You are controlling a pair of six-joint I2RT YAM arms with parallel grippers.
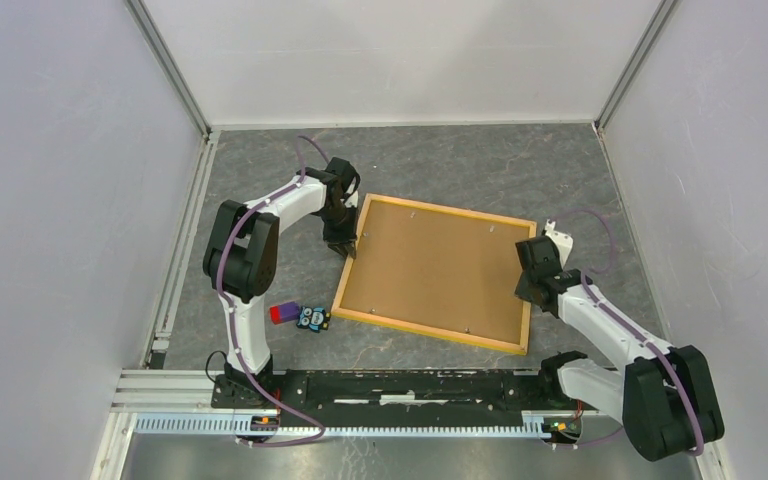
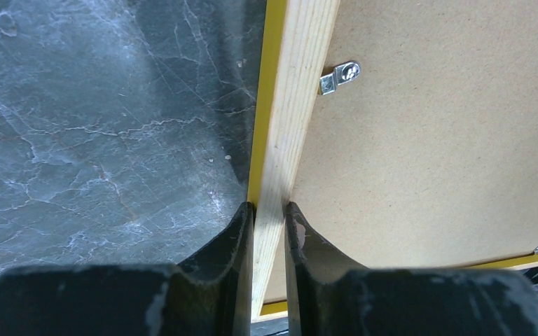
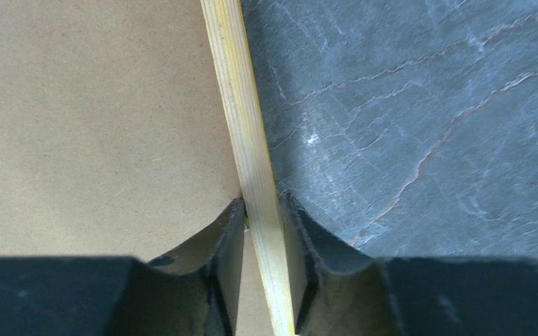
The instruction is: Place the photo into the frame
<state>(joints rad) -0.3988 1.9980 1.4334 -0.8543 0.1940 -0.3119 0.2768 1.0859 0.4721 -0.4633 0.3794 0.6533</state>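
One frame [image 1: 430, 332] lies back-up and flat on the grey table [image 1: 460, 160], slightly skewed, its brown backing panel [image 1: 435, 270] filling the yellow-orange border. A metal clip [image 2: 340, 75] sits on the panel beside the left rail. The left gripper [image 2: 269, 210] pinches that left rail, fingers closed tight on the wood. The right gripper [image 3: 260, 206] is opening around the opposite rail. A small blue toy [image 1: 312, 318] and a purple block [image 1: 282, 313] lie just beside the near left corner.

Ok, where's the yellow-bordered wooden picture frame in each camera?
Top external: yellow-bordered wooden picture frame lies mid-table, back up.
Left wrist: its rail runs from the top edge into the left gripper.
Right wrist: its rail runs from the top edge into the right gripper.
Shared landmark: brown hardboard backing panel inside it.
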